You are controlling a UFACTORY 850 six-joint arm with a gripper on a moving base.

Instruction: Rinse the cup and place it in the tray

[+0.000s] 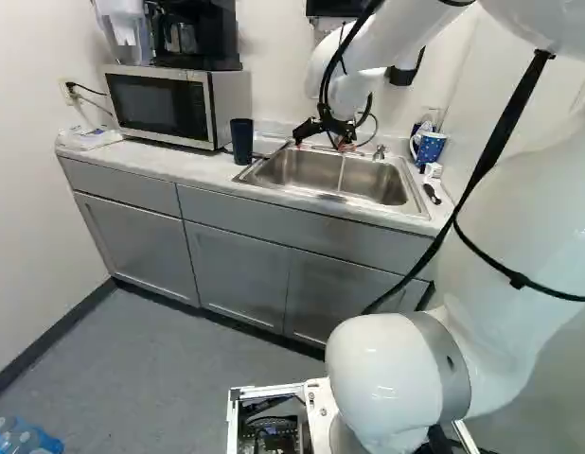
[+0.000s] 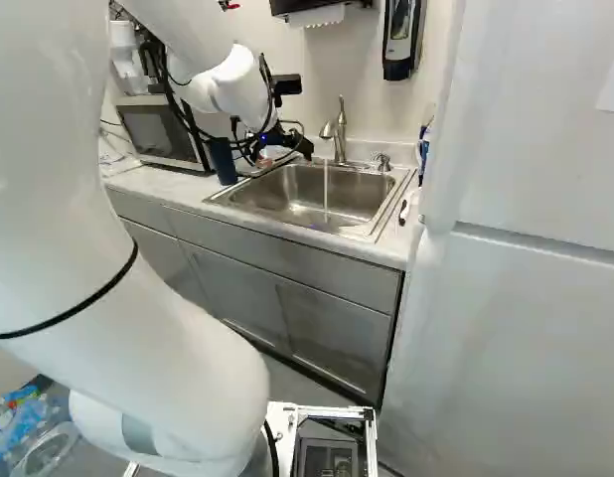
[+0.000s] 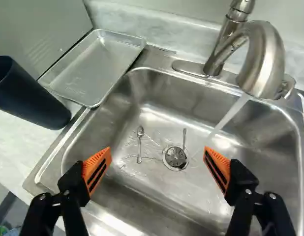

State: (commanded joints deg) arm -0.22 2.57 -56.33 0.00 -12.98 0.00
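Pale marbled countertop point(image 3: 19, 147) around stainless-steel sink point(image 3: 167, 201). Tall dark-blue cup point(image 3: 31, 101) upright there, to robot's left of black, orange-padded gripper point(image 3: 158, 153): spread wide, empty, over basin. Leftward reach likely needed.

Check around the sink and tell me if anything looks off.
Water runs from the faucet into the sink with no cup beneath; the dark cup stands on the counter beside the tray. Two utensils also lie loose in the sink, one reaching the drain.
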